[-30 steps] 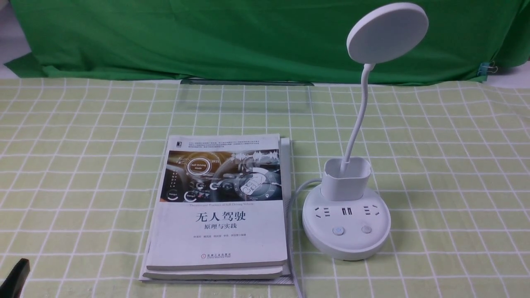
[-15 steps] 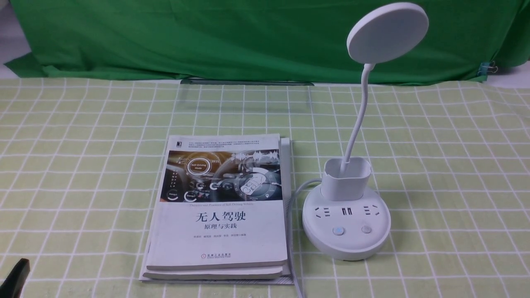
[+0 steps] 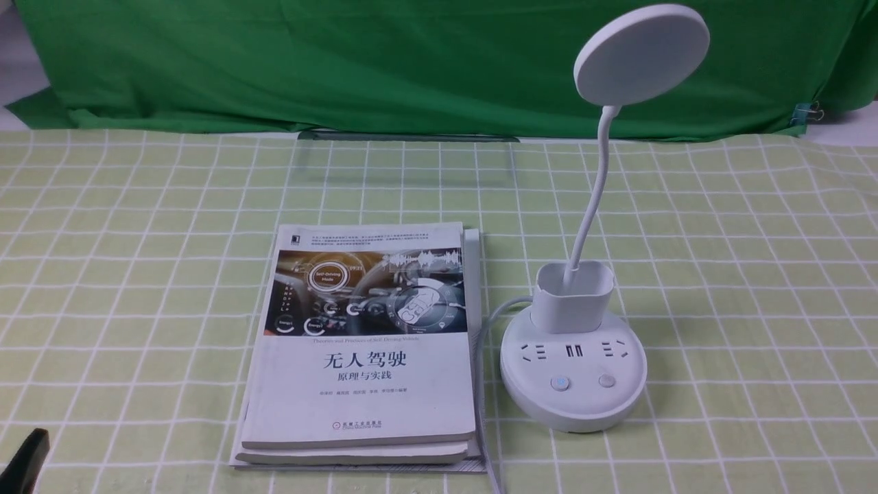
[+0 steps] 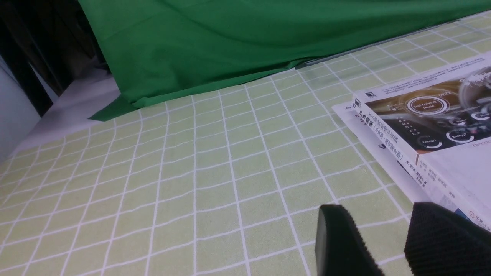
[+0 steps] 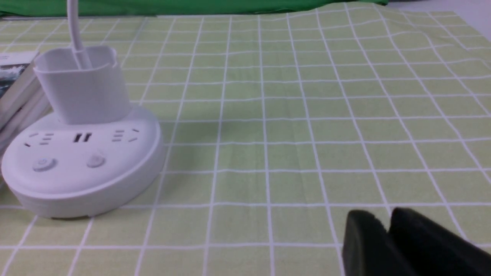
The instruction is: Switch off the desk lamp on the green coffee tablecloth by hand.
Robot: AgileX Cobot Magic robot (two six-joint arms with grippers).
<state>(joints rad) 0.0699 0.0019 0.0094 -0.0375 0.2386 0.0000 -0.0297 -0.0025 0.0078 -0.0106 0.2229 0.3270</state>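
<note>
Nothing visible has shifted in the front view: the white disc-headed desk lamp point(image 3: 573, 394) stands on the pale green gridded tablecloth point(image 3: 741, 309), unpressed. The left hand point(image 4: 379, 218) is released, empty; the right hand point(image 5: 386, 222) (fingertips blurred) is also empty, but whether it's open or closed I can't judge.

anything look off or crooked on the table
Nothing is spilled or visibly damaged. Slightly untidy: the stacked books don't line up, with lower ones poking out past the top one's edges. The desk lamp stands upright on its base, its neck bent, which looks normal for a flexible one.
</note>
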